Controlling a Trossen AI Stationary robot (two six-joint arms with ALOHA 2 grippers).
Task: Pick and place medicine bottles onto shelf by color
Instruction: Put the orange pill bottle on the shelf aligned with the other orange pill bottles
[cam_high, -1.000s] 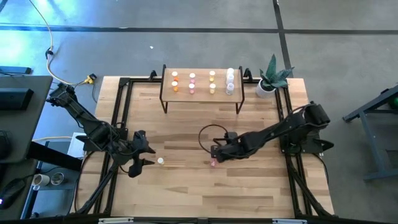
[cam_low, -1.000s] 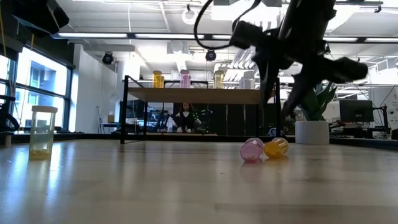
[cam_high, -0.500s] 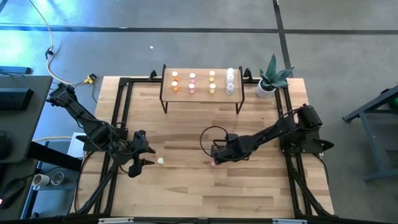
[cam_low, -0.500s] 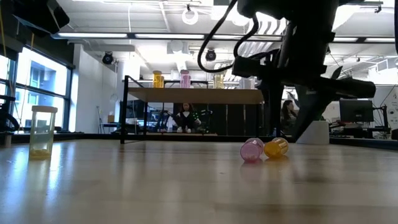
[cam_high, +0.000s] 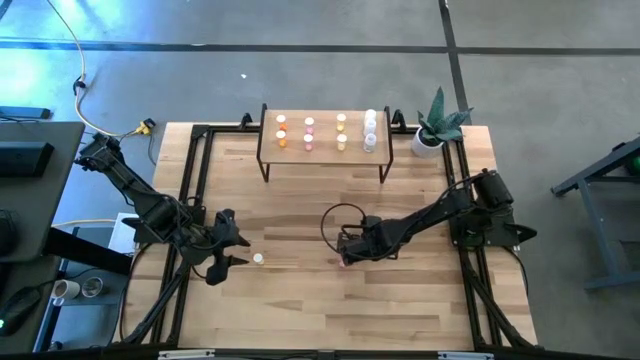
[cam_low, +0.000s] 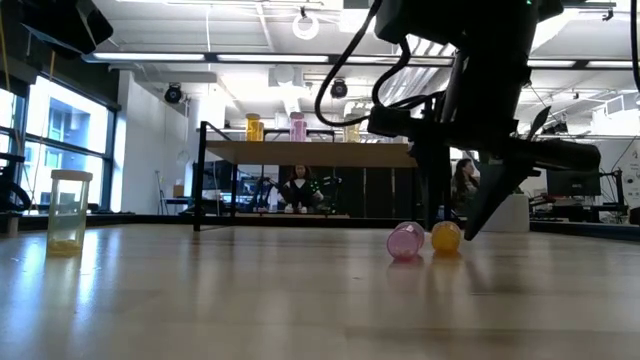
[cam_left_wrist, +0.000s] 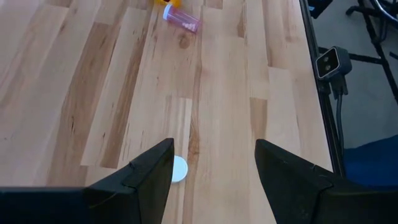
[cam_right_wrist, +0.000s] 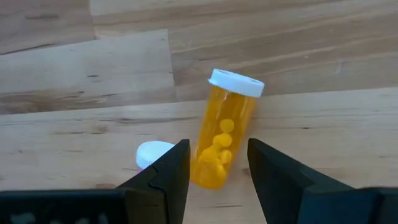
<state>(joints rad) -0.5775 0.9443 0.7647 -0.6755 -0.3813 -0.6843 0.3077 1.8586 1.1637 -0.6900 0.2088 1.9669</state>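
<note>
- My left gripper (cam_high: 240, 251) hovers well above the left part of the table (cam_high: 300, 310), its fingers (cam_left_wrist: 146, 177) spread wide with nothing between them.
- Just ahead of those fingertips stands a clear bottle (cam_high: 258, 259) on the wood, its white cap showing from above in my left wrist view (cam_left_wrist: 178, 168); the low view shows it upright with a little yellow at its bottom (cam_low: 69, 211).
- Farther ahead of my left gripper, toward the middle of the table, a pink bottle (cam_left_wrist: 181, 19) lies on its side.
- My right gripper (cam_high: 345, 254) is down at the middle of the table, fingers (cam_right_wrist: 163, 175) about half open and set to either side of an orange bottle (cam_right_wrist: 222, 140) that lies on its side, white cap pointing away from me; I cannot tell whether the fingers touch it.
- In the low view the pink bottle (cam_low: 405, 241) lies just beside the orange bottle (cam_low: 446, 237), with my right gripper's dark fingers coming down around the orange one.
- Well beyond my right gripper, at the far edge of the table, stands the shelf (cam_high: 322, 151) with bottles in rows on top: orange (cam_high: 281, 131), pink (cam_high: 309, 132), yellow (cam_high: 341, 132) and clear (cam_high: 370, 130).
</note>
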